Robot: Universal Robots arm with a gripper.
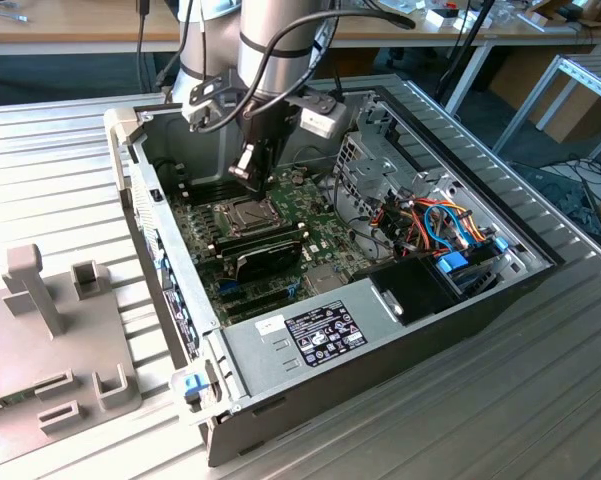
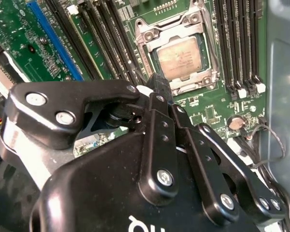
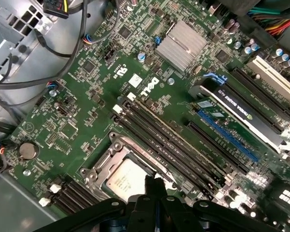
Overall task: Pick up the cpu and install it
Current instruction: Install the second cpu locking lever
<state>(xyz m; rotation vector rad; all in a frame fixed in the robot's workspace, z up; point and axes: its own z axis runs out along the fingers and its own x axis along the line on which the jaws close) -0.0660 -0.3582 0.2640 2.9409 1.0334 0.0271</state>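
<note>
Grey plastic fixtures (image 1: 55, 330) sat nearest the exterior camera, at the left edge of the ribbed metal table (image 1: 460, 420). To their right in the exterior view lay the open computer case (image 1: 380, 340), its lid off, with the green motherboard (image 1: 270, 250) flat on its floor. Above the board's far end hung the arm's gripper (image 1: 252, 180), pointing down over the socket (image 1: 242, 212).

In the second wrist view the gripper (image 2: 157, 82) had its black fingers (image 2: 160, 86) drawn together to a narrow tip, with nothing held between them. Just beyond that tip the cpu (image 2: 179, 58) lay seated in the socket, its pale metal top facing up inside the metal frame (image 2: 149, 36). Long black memory slots (image 2: 239, 43) ran along both sides of the socket.

In the first wrist view the fingertips (image 3: 153, 186) stood just over the edge of the cpu (image 3: 128, 180); whether they touched it could not be told. A finned silver heatsink (image 3: 182, 44) and a blue expansion slot (image 3: 227, 135) sat farther along the board, well apart from the socket.
</note>
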